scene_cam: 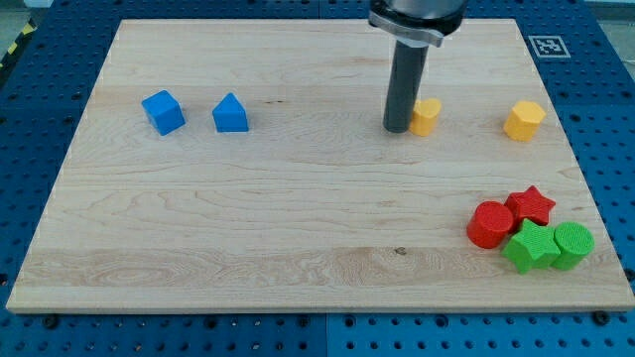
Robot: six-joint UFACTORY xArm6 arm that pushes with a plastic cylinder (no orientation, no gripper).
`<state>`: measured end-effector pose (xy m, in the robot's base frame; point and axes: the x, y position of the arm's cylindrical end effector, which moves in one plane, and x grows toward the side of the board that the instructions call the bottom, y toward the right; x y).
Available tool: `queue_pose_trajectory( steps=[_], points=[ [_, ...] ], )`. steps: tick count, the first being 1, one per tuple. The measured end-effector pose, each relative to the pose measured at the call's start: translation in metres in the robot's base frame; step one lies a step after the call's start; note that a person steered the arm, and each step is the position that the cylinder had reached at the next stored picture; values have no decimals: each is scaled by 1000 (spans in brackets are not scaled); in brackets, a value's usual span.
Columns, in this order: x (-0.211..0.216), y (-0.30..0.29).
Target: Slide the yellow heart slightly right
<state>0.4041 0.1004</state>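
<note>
The yellow heart lies on the wooden board, right of centre in the upper half. My tip is down at the board, touching or almost touching the heart's left side. The dark rod rises from it to the view's top edge. A second yellow block, a hexagon, lies to the right of the heart, well apart from it.
A blue cube and a blue triangular block lie at the upper left. At the lower right a red cylinder, a red star, a green star and a green cylinder cluster together.
</note>
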Motion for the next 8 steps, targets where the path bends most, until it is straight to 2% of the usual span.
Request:
queue_pose_trajectory(
  steps=[2, 3, 4, 6, 8],
  points=[
    [0, 29],
    [-10, -11],
    [-43, -21],
    [-44, 28],
    [-30, 44]
  ],
)
